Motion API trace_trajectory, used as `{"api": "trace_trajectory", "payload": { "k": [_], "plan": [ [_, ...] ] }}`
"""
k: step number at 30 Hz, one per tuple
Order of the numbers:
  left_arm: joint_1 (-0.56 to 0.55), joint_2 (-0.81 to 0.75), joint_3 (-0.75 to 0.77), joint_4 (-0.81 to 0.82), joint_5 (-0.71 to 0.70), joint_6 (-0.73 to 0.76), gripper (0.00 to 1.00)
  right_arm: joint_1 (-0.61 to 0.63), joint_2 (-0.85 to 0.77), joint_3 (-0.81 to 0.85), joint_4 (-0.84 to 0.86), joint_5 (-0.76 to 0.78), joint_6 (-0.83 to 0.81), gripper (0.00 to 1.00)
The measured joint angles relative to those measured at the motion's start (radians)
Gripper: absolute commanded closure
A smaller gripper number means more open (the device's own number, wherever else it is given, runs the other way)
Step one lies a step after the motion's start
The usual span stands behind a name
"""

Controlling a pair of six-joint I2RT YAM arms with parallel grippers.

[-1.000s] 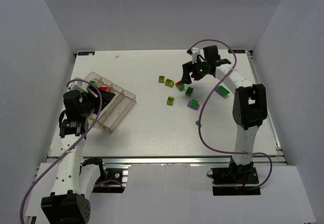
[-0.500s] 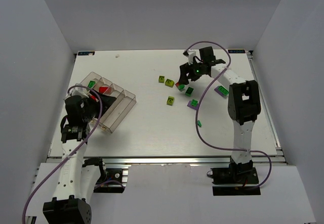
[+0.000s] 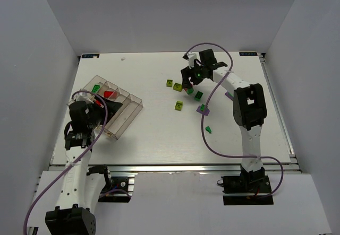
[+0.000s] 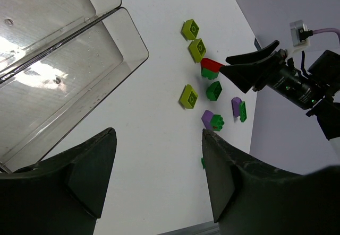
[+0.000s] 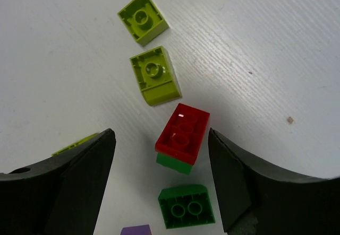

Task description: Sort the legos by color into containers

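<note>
Right arm has swung left since a second ago. The right gripper (image 3: 189, 84) now sits over the loose cluster at mid-table instead of just right of it.

- Right fingers (image 5: 79, 182) stand wide apart, holding nothing. They straddle a red brick (image 5: 183, 133) stacked on a green brick (image 5: 171, 164), with a gap on both sides of the stack.
- Wrist view: another green brick (image 5: 186, 207) lies just nearer than the stack, hollow underside up.
- Two yellow-green bricks (image 5: 155, 76) lie beyond the stack, one behind the other. Neither is touched.

Left arm has drawn back toward its base. A second ago it reached further over the tray (image 3: 139, 103).

- The left gripper (image 3: 102, 109) hovers by the tray's near edge.
- Its fingers (image 4: 87, 176) are spread fairly wide with nothing between them.

Loose bricks lie as they did a second ago.

- A third yellow-green brick (image 3: 179, 105) lies alone, nearer than the cluster.
- A purple brick (image 3: 202, 108) lies to its right.
- A small green piece (image 3: 209, 129) lies nearer still.
- Left wrist view: a purple and green pair (image 4: 239, 107) lies beyond the purple brick. From above, the right arm now mostly covers this pair.

Tray sits unmoved and angled at the table's left side. It holds a green brick (image 3: 96, 88) in the far-left compartment and a red brick (image 3: 110, 93) in the next.
</note>
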Motion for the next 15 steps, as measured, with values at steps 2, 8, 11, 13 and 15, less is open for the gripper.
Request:
{"api": "trace_trajectory", "payload": {
  "k": [2,8,11,13,15],
  "plan": [
    [0.0,0.0,0.0,0.0,0.0,0.0,0.25,0.004,0.018,0.016,0.004,0.02,-0.004,0.27],
    [0.0,0.0,0.0,-0.001,0.0,0.0,0.25,0.006,0.059,0.019,0.0,0.082,-0.014,0.29],
    [0.0,0.0,0.0,0.0,0.0,0.0,0.25,0.006,0.063,0.019,-0.001,0.103,-0.021,0.31],
    [0.0,0.0,0.0,-0.001,0.0,0.0,0.25,0.006,0.063,0.021,0.0,0.111,-0.023,0.34],
    [0.0,0.0,0.0,0.0,0.0,0.0,0.25,0.006,0.063,0.023,0.001,0.117,-0.026,0.39]
  ]
}}
